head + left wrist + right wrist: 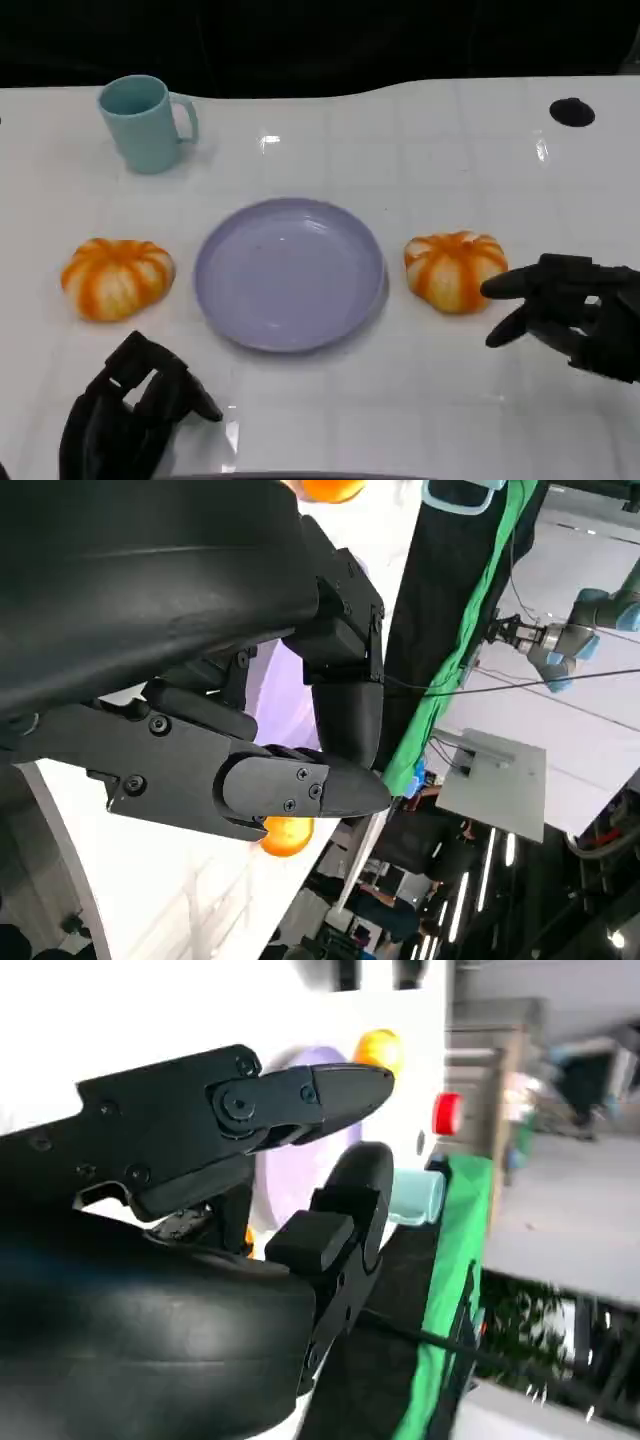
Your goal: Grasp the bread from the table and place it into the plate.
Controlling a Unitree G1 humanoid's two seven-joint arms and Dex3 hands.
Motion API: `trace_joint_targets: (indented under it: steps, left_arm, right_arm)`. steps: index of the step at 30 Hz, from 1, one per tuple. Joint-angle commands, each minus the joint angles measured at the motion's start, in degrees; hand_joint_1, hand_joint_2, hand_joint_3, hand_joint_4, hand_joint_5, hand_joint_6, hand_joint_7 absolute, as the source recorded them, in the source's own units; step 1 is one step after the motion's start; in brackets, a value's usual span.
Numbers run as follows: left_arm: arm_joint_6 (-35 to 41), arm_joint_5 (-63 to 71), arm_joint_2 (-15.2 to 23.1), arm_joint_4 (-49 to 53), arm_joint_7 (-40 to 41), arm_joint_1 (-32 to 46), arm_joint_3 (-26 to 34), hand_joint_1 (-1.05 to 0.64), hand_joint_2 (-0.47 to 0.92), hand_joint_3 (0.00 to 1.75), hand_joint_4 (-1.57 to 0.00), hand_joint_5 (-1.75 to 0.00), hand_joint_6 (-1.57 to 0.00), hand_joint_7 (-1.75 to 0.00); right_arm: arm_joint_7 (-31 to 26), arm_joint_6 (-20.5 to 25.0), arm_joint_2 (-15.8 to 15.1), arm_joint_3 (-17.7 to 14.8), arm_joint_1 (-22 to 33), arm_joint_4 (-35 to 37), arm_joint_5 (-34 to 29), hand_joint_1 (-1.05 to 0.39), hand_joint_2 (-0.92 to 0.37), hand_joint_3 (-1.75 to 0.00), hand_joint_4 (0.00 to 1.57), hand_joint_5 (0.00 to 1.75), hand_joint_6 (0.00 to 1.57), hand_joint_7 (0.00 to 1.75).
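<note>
Two orange-and-white striped breads lie on the white table, one on either side of the purple plate (290, 275). The left bread (117, 277) sits beyond my left hand (130, 410), which hangs near the table's front edge with fingers loosely bent, holding nothing. The right bread (455, 269) has my right hand (575, 312) just to its right, fingers spread, one fingertip (492, 288) close to the bread's side. In the left wrist view a bread (287, 835) peeks from under the fingers (300, 785). In the right wrist view the plate (290, 1185) and a bread (378, 1048) lie past the fingers.
A teal mug (147, 122) stands at the back left. A small black round disc (571, 111) sits at the back right near the table's far edge. Bare white table lies in front of the plate between my hands.
</note>
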Motion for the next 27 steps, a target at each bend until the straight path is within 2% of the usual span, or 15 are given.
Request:
trace_joint_targets:
  steps: [1, 3, 5, 8, 12, 14, 18, 27]
  left_arm:
    - [-0.8, 0.4, 1.1, 0.6, 0.1, -0.6, 0.4, -0.58, 0.92, 0.26, -0.64, -1.75, -0.50, -1.53]
    - [-0.3, 0.1, 0.9, 0.3, 0.1, -0.6, 0.4, -0.58, 0.92, 0.26, -0.64, -1.75, -0.50, -1.53]
    - [0.0, 0.0, 0.8, 0.1, 0.2, -0.5, 0.4, -0.57, 0.92, 0.25, -0.64, -1.75, -0.50, -1.53]
    - [-0.5, 0.4, 1.0, 0.3, 0.3, -0.5, 0.4, -0.57, 0.92, 0.26, -0.64, -1.75, -0.50, -1.53]
    - [-0.5, 0.4, 0.9, 0.3, 0.6, -0.5, 0.4, -0.57, 0.92, 0.26, -0.64, -1.75, -0.50, -1.53]
    - [-0.5, 0.2, 0.9, 0.4, 0.4, -0.6, 0.5, -0.58, 0.92, 0.26, -0.63, -1.75, -0.50, -1.53]
    - [-0.7, 0.3, 1.0, 0.9, 0.0, -0.8, 0.5, -0.58, 0.92, 0.26, -0.63, -1.75, -0.49, -1.54]
    - [-0.6, 0.3, 1.0, 1.1, 0.3, -1.0, 0.5, -0.57, 0.92, 0.26, -0.63, -1.75, -0.49, -1.54]
  right_arm:
    - [-4.8, -7.7, -4.3, 1.4, -0.8, -1.2, -7.9, -0.64, -0.92, -0.11, 0.37, 0.44, 0.48, 0.07]
    - [-7.9, -11.3, -6.6, 2.6, -1.3, -1.4, -13.5, -0.65, -0.92, -0.11, 0.30, 0.38, 0.40, 0.02]
    - [-9.8, -13.0, -7.6, 3.4, -1.6, -1.0, -15.7, -0.64, -0.92, -0.10, 0.27, 0.36, 0.37, 0.01]
    - [-15.9, -18.9, -10.1, 5.2, -3.7, 1.9, -23.9, -0.61, -0.92, -0.05, 0.21, 0.27, 0.28, 0.00]
    - [-25.7, -21.1, -12.5, 7.7, -5.5, 2.4, -35.4, -0.62, -0.92, -0.03, 0.16, 0.16, 0.23, 0.00]
    - [-29.6, -21.6, -13.1, 8.8, -6.2, 2.9, -38.6, -0.60, -0.90, -0.01, 0.16, 0.12, 0.23, 0.00]
    - [-36.8, -19.2, -14.4, 12.0, -8.4, 2.9, -47.0, -0.59, -0.89, 0.00, 0.14, 0.07, 0.19, 0.00]
    - [-47.8, -15.9, -15.4, 19.8, -13.8, 7.5, -57.1, -0.54, -0.85, 0.00, 0.13, 0.03, 0.19, 0.00]
